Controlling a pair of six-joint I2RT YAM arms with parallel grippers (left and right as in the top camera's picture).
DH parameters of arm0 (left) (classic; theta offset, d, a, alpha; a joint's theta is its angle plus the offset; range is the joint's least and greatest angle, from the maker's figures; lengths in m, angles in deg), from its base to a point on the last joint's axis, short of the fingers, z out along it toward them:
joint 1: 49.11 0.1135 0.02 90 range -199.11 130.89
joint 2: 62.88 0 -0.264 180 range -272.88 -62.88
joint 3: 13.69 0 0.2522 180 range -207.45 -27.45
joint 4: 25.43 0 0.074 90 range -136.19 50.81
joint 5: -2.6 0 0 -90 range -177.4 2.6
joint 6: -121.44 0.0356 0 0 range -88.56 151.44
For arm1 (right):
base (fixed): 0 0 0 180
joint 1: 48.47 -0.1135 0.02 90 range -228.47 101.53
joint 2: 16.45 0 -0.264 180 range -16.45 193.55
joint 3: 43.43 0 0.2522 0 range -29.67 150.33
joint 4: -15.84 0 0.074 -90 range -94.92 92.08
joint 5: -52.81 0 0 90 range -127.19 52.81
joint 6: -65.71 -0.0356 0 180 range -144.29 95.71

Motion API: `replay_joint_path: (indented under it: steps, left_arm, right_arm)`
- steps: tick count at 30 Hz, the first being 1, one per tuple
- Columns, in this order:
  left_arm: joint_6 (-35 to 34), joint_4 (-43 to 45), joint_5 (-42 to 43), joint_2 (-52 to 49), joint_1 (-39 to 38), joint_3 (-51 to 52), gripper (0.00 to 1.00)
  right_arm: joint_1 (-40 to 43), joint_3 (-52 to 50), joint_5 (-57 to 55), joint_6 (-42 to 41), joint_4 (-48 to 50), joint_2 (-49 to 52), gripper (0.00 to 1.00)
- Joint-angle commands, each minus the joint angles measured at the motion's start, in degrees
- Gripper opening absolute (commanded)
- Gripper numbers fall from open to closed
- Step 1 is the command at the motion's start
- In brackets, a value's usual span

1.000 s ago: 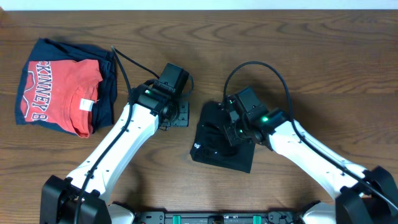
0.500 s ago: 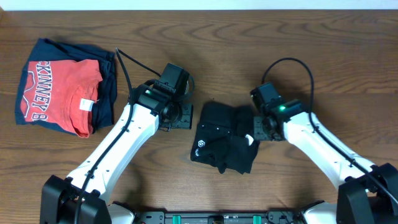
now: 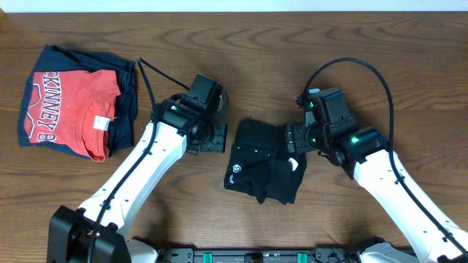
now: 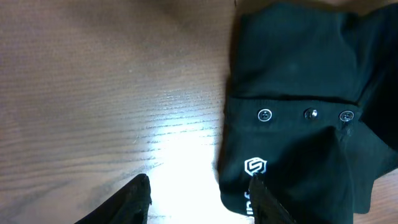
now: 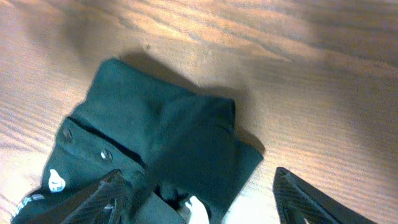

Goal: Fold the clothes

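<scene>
While both arms hang low over the table [image 3: 380,51], I log the items as follows.

Left tool [image 4: 199,200]: fingers apart, gripping nothing. Bare wood shows between them. Its right fingertip [image 4: 260,198] overlaps the edge of the black shirt [image 4: 298,68] in the wrist view; whether it touches, I cannot tell.

Just ahead and to the right of that tool: the black shirt, bunched into a rough, uneven fold. A row of three small buttons [image 4: 311,114] runs across it. A white logo [image 4: 255,167] sits below them, nearest the fingertip.

Right tool [image 5: 199,200]: fingers set wide apart, holding nothing. The shirt lies under and ahead of it, within the span of the fingers. A small white patch [image 5: 196,208] shows at the near edge of the cloth.

From overhead, the shirt lies between the two tools. The left tool is at its left edge and the right tool at its upper right corner.

Well out to the left of the left tool: a folded red T-shirt [image 3: 69,109] with white block letters. It lies on top of a navy garment [image 3: 129,95].
</scene>
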Motion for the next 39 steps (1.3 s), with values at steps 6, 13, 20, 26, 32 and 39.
replay_joint_path:
  steps: [6,13,20,26,32,39]
  left_arm:
    - [0.6,0.8,0.6,0.4,0.2,0.2,0.53]
    - [0.6,0.7,0.6,0.4,0.2,0.2,0.53]
    - [0.6,0.7,0.6,0.4,0.2,0.2,0.53]
    - [0.6,0.3,0.8,0.4,0.2,0.2,0.58]
    - [3.2,0.0,7.5,0.4,0.2,0.2,0.62]
    - [8.0,0.1,18.0,-0.1,0.2,0.2,0.63]
  right_arm:
    - [-2.8,0.3,-0.4,-3.9,2.8,9.2,0.76]
    - [-1.4,0.3,-11.1,-5.4,-1.7,13.0,0.04]
    - [3.7,0.4,-14.4,-2.3,2.6,9.0,0.16]
    - [4.2,0.4,-6.7,3.3,0.3,3.5,0.64]
    - [4.2,0.0,7.3,-0.5,-15.0,1.9,0.57]
    - [4.2,-7.2,11.0,-9.2,-18.4,2.4,0.58]
